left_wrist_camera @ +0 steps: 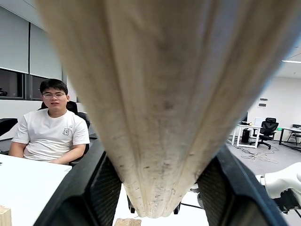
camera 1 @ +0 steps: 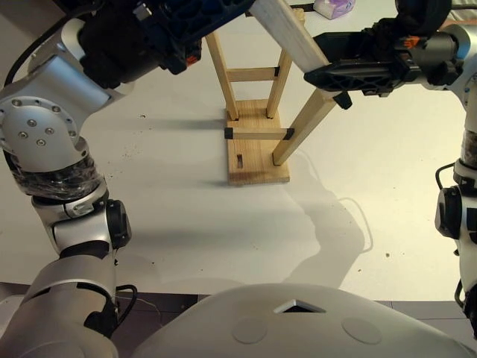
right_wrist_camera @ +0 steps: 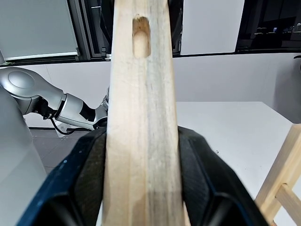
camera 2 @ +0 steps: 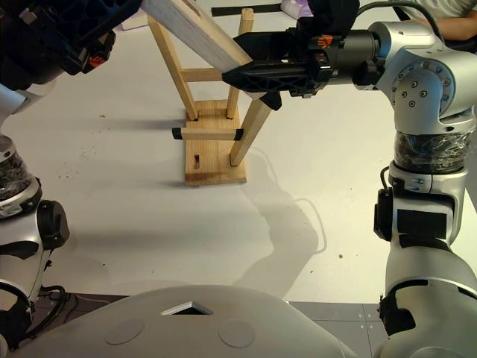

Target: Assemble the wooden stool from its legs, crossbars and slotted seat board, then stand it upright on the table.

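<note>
The slotted seat board [camera 1: 257, 160] lies flat on the white table. Two wooden legs joined by a crossbar [camera 1: 252, 74] stand in its far end, and a second crossbar with black end caps [camera 1: 258, 133] spans its middle. A third leg stands at the board's right edge. My left gripper [camera 1: 235, 11] is shut on a loose leg's upper end, its black fingers [left_wrist_camera: 89, 188] on either side. My right gripper [camera 1: 313, 60] is shut on the loose leg's lower end, below a slot hole [right_wrist_camera: 140, 35].
A small purple and white item [camera 1: 334, 7] sits at the table's far edge, with a black strip [camera 2: 238, 10] lying near it. The bare table [camera 1: 149, 224] stretches wide in front of the board and to both sides.
</note>
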{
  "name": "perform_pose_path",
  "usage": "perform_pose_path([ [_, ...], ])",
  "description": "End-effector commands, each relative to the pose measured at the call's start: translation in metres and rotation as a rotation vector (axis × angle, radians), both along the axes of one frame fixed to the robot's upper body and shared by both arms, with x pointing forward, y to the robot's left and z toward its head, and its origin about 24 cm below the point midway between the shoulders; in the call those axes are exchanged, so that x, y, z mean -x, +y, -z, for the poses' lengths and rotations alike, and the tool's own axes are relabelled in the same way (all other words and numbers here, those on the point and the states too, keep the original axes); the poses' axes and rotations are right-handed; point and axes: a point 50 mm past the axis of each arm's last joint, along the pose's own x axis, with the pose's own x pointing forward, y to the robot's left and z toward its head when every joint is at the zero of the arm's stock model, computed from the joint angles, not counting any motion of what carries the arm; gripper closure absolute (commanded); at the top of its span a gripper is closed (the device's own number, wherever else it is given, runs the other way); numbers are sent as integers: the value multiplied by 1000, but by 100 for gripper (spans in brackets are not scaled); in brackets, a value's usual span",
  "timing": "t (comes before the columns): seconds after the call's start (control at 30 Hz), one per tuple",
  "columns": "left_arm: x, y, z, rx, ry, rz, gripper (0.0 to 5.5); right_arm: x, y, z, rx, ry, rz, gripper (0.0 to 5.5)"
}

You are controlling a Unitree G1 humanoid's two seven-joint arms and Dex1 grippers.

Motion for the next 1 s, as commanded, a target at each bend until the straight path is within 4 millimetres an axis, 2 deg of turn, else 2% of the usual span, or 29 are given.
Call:
perform_pose_path([
  [0.03,6,-1,1,16,-21,2,342,-10,-5,-3,-5,-6,88,346],
  [0.1,7,-1,3,28,-22,-16,343,-10,-4,-5,-22,-43,75,346],
  [0.13,7,-1,3,31,-22,-31,344,-10,-4,-6,-33,-52,73,309],
  [0.3,3,10,1,43,-61,-141,344,-17,-13,-9,-25,-61,144,245],
  [0.5,0,44,4,39,-96,-294,345,-24,-40,-5,-42,-100,323,245],
  [0.7,-2,89,3,-92,-148,-453,345,-32,-71,-20,-251,-138,569,245],
  [0.8,2,112,22,-160,-93,-533,345,-37,-81,-17,-305,-117,688,245],
  [0.87,5,120,40,-199,-54,-585,345,-41,-82,-14,-301,-108,727,245],
  [1.0,10,115,82,-260,3,-622,345,-57,-79,-16,-301,-102,787,245],
])
